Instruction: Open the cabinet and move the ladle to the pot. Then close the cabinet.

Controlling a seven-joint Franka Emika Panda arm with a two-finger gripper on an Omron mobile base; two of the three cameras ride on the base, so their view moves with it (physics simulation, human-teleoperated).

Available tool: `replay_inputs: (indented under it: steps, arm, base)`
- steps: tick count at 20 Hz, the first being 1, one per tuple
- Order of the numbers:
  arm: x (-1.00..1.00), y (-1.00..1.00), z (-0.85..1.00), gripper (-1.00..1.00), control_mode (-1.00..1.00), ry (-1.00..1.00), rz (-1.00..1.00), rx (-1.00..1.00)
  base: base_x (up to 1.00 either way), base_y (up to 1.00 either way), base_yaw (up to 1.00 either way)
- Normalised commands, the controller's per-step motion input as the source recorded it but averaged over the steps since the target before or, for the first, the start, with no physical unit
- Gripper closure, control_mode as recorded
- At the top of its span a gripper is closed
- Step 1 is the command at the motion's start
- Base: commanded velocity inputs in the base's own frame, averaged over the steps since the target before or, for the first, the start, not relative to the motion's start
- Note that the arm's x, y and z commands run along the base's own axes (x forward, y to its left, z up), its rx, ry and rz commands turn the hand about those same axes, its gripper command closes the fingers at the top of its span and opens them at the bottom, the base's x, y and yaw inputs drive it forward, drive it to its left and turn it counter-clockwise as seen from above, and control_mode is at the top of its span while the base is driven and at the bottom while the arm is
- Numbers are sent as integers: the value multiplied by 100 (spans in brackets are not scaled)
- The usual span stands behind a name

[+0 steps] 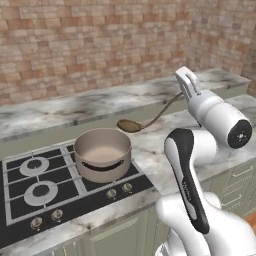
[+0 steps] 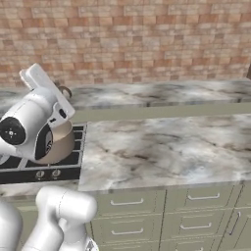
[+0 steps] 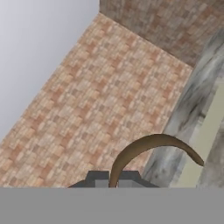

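So the gripper [image 1: 187, 80] has the ladle [image 1: 150, 120] pinched just short of the tip of its handle, jaws clamped down tight on that thin brown stem. In the left base view the handle arcs down and away from the fingers, and the oval bowl end hangs in the air just behind the far rim of the pot [image 1: 102, 152], which sits on the front right burner of the stove [image 1: 30, 185]. Not in the pot yet, more like hovering beside it, over the strip where cooktop meets counter [image 1: 150, 145].

In the hand view the ladle's handle curves up out of the closed fingertips [image 3: 99, 179] and sweeps off to the right.

Handling-wise, the ladle looks light and stiff (wooden by the colour, though that's a guess), so weight shouldn't be the issue. The issue is probably leverage: holding a long curved thing near its end means the bowl end can swing or twist in the grip if the wrist moves quickly. The stem is also skinny and round-ish, so it could roll between flat pads. A hold nearer the middle would likely be steadier, but the end grip does give reach and keeps the hand clear of the pot walls when lowering it in.

The green cabinets are in view of both base cameras right now.
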Motion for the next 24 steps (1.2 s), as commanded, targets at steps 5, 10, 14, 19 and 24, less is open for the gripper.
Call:
replay_inputs:
  steps: [5,10,14,19,24]
  arm:
    - [2,6,-6,100,-100,24,0,0]
    - [10,7,-16,100,-100,13,0,-4]
    - [13,11,-22,100,-100,1,0,-9]
    - [20,14,-32,100,-100,-1,0,-15]
    - [24,11,-20,100,-100,0,0,-9]
  base:
    - [0,0,0]
    - [0,0,0]
    - [0,0,0]
    - [0,0,0]
    - [0,0,0]
